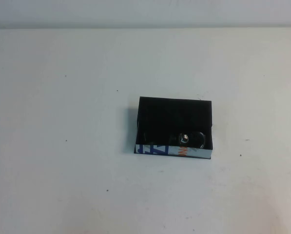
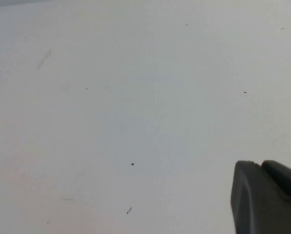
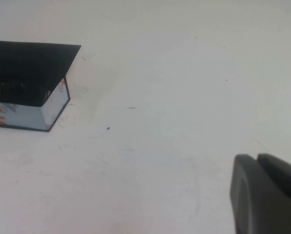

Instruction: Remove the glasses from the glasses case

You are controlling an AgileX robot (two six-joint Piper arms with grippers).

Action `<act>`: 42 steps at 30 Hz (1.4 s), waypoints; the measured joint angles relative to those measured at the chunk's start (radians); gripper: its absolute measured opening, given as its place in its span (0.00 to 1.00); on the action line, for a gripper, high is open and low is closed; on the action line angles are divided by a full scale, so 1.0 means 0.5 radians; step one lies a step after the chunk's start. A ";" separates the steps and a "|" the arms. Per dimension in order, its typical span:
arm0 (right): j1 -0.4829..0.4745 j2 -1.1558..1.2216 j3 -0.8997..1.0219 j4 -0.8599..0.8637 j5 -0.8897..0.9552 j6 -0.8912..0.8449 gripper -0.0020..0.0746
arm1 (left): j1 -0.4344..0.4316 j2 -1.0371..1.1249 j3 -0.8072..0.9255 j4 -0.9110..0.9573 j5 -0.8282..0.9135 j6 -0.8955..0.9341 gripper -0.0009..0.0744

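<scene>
Nothing done yet: glasses (image 1: pixel 186 139) sit inside the glasses case (image 1: pixel 174 126), both arms out of the high view. Left gripper (image 2: pixel 267 195) hovers over bare worktop (image 1: pixel 62 122), nothing near it; its jaws are closed. Case is open, right of worktop centre, black inside, white printed wall facing the near edge (dark frames hard to separate from lining). Right gripper (image 3: pixel 264 192) is well apart from the case, jaws closed. Reach, grasp, lift-out all remain.

The glasses (image 1: pixel 186 138) lie in the glasses case (image 1: pixel 174 152) (against its near wall) on the table (image 1: pixel 62 146).
</scene>
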 joint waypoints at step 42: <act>0.000 0.014 -0.845 0.173 0.633 0.000 0.00 | 0.000 0.000 0.000 0.000 0.000 0.000 0.01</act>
